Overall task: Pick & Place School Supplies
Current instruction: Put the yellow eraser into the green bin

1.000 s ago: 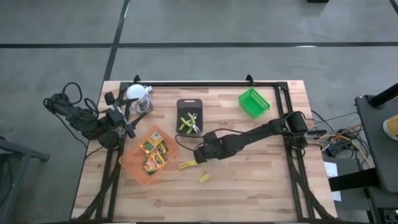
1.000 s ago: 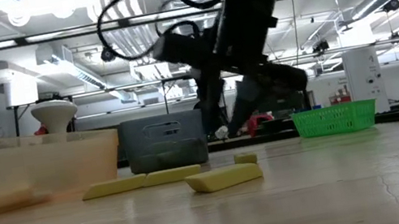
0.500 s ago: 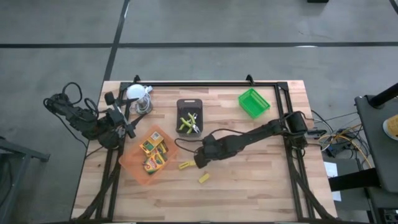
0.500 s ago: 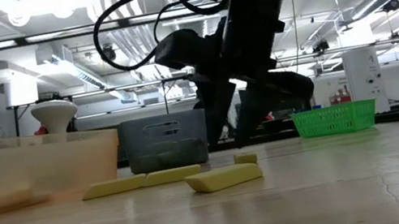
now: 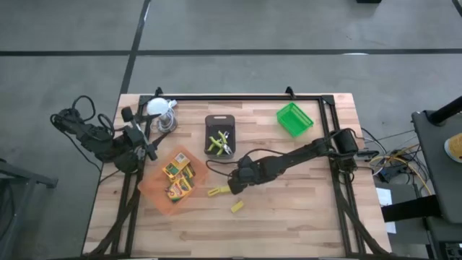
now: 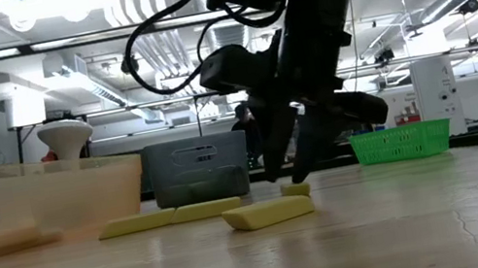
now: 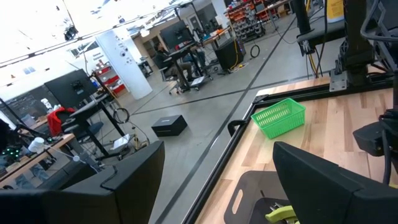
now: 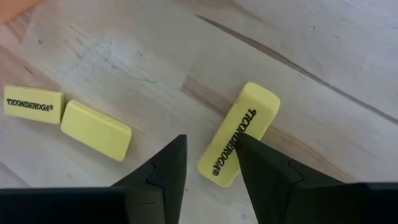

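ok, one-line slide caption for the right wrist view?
Right pincer open just above a yellow eraser; two more erasers lie beside it on the wooden table.

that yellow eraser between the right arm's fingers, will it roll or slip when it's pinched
The yellow eraser is a flat block with rounded ends lying on the table, so it probably won't roll. It lies askew to the right end effector, so it may twist when pinched. Probably light.

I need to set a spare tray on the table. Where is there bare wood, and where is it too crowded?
Bare wood: the near right corner, below the right arm and right of the lone eraser; also the strip between black tray and green basket. Crowded: the left-centre, where the orange tray, the erasers and the right end effector sit close.
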